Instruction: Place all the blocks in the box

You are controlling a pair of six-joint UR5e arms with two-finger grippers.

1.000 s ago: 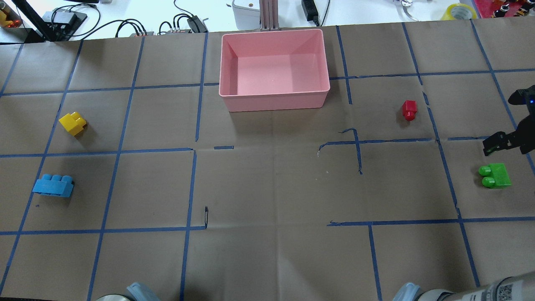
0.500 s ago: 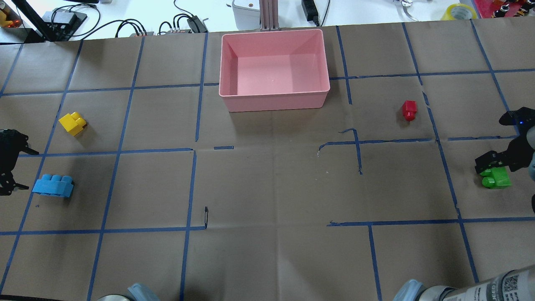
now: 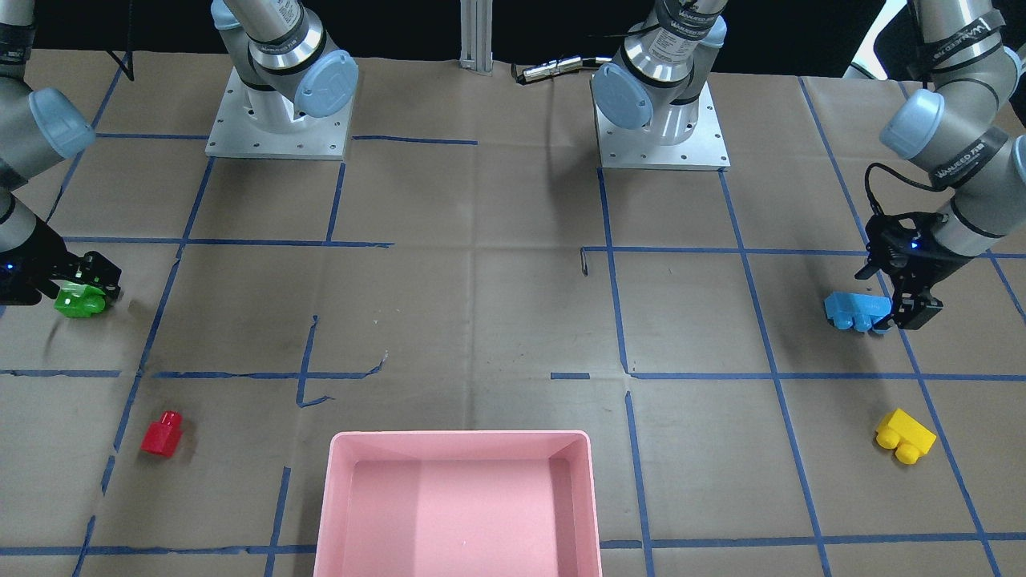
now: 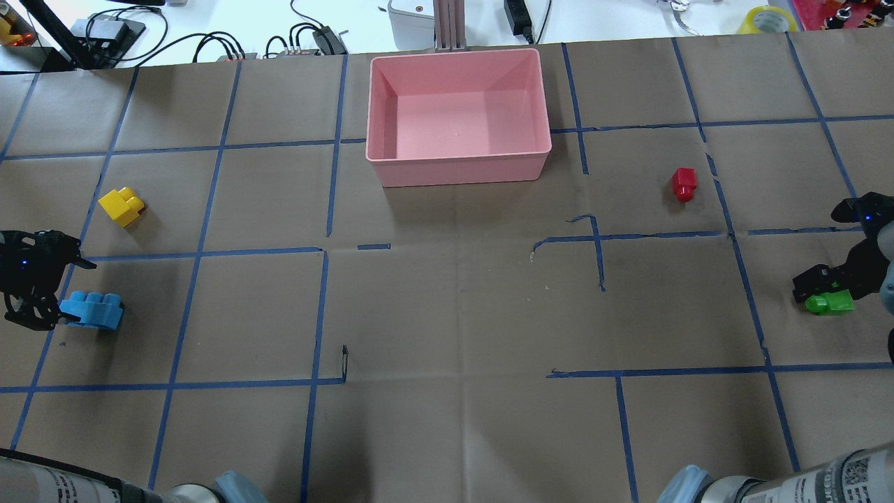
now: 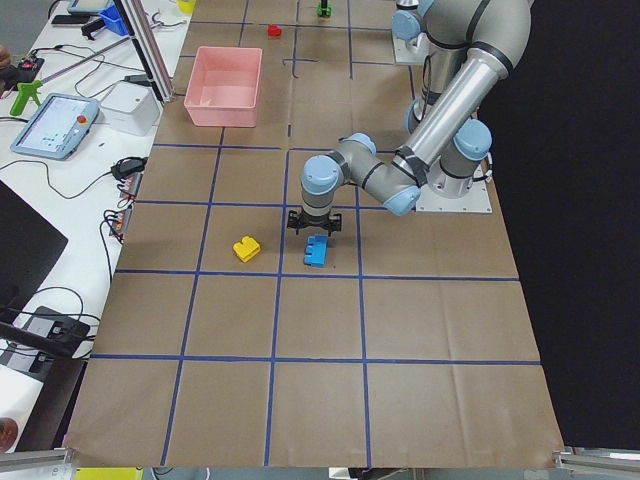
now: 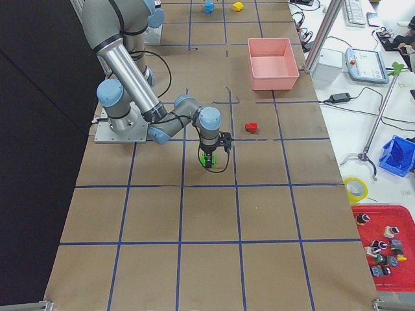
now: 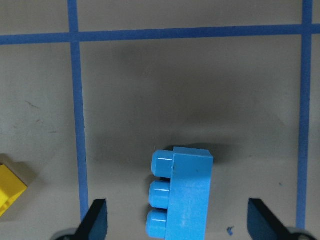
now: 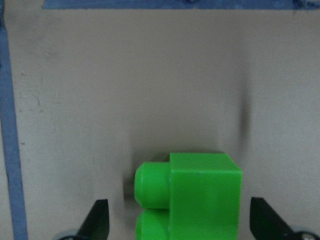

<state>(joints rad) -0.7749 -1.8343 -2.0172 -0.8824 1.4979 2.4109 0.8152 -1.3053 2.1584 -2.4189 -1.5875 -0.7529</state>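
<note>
The pink box (image 4: 461,170) stands at the far middle of the table and holds nothing. My left gripper (image 4: 49,293) is open and low over the left end of the light-blue block (image 4: 94,311). In the left wrist view the block (image 7: 182,195) lies between the open fingertips (image 7: 95,220). My right gripper (image 4: 831,293) is open and straddles the green block (image 4: 831,304), which lies between the fingertips (image 8: 97,220) in the right wrist view (image 8: 200,195). The yellow block (image 4: 121,205) and the red block (image 4: 684,184) lie alone on the paper.
Brown paper with a grid of blue tape (image 4: 321,314) covers the table. Cables and boxes (image 4: 307,38) lie beyond the far edge behind the box. The two arm bases (image 3: 276,120) stand at the robot's side.
My left gripper has come in from the left edge up to the light-blue block. My right gripper has moved down over the green block and now covers part of it. No block has moved.
</note>
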